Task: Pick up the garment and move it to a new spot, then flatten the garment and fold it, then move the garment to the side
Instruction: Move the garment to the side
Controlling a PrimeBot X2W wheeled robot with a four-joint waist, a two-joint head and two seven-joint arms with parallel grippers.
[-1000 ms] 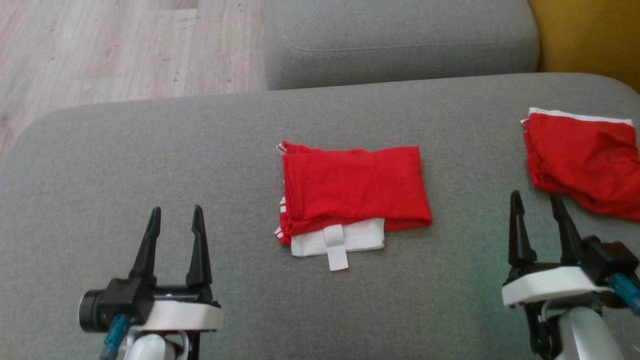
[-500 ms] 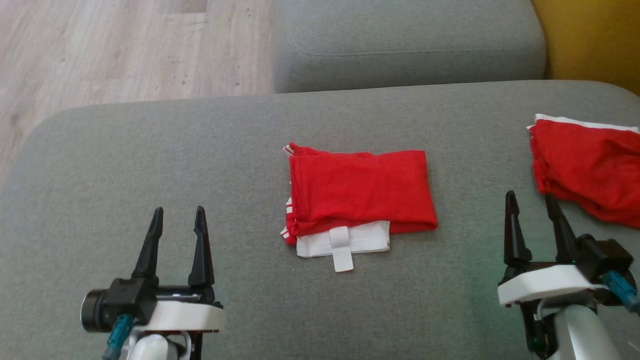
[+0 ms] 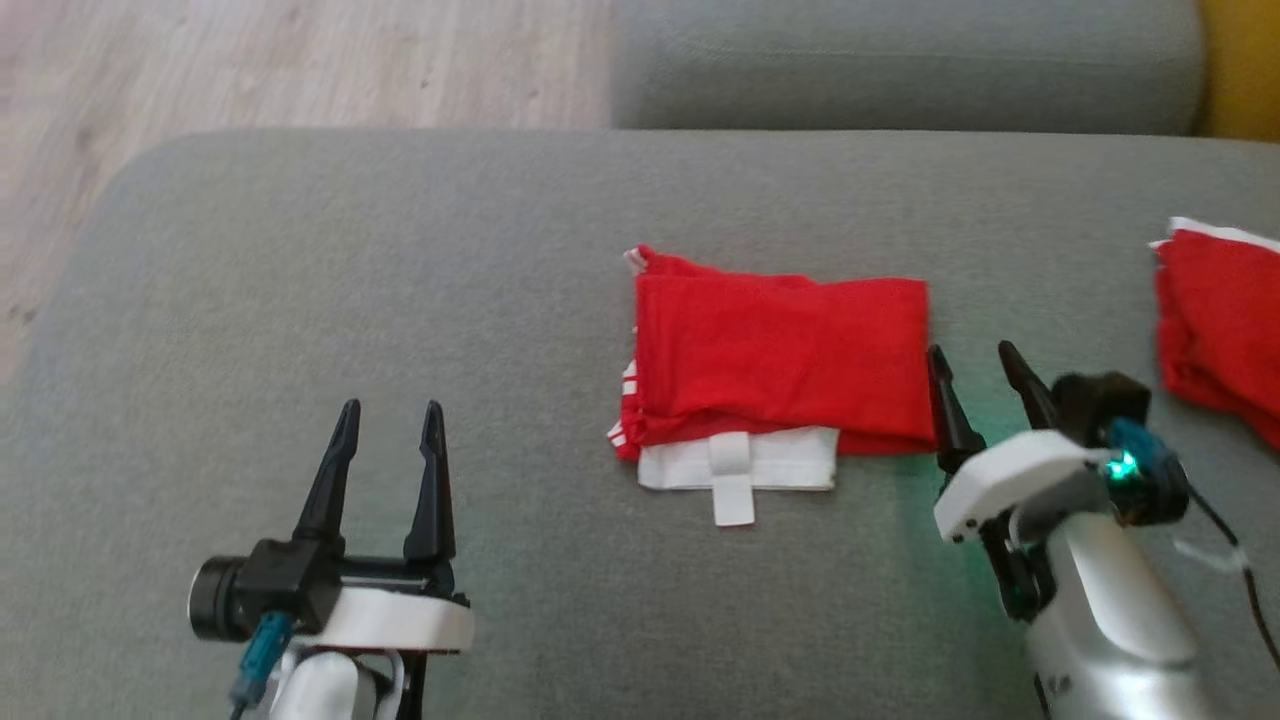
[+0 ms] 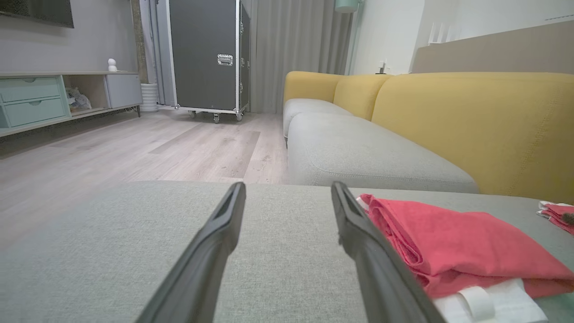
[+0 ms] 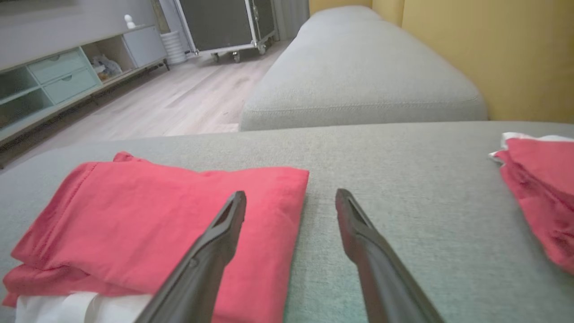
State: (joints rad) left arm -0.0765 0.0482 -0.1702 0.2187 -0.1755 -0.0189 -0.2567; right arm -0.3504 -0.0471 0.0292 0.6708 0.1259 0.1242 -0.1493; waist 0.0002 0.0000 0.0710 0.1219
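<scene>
Nearest the robot, the left tool is held low over the grey sofa seat, its two dark fingers spread apart with bare fabric seen in the gap. The right tool is likewise spread, and nothing is gripped by it.

The folded red garment is laid flat in the middle of the seat, between the two tools. Along its near edge a white band with a short tab is left uncovered by the red layers. The garment is found to the right of the left tool and apart from it. The right tool is set just beside the garment's right edge. In the right wrist view its left finger is seen over the red corner and its right finger over bare seat (whether cloth is touched cannot be told).

Further right, a second red garment is seen lying less neatly, apart from the right tool.

Beyond, a second grey seat is butted against the first and backed by a yellow backrest. Across the wooden floor, a sideboard with pale green drawers is seen. A crumpled bundle, too small to identify, is kept in its open compartment. A black case on castors is stood beyond it.
</scene>
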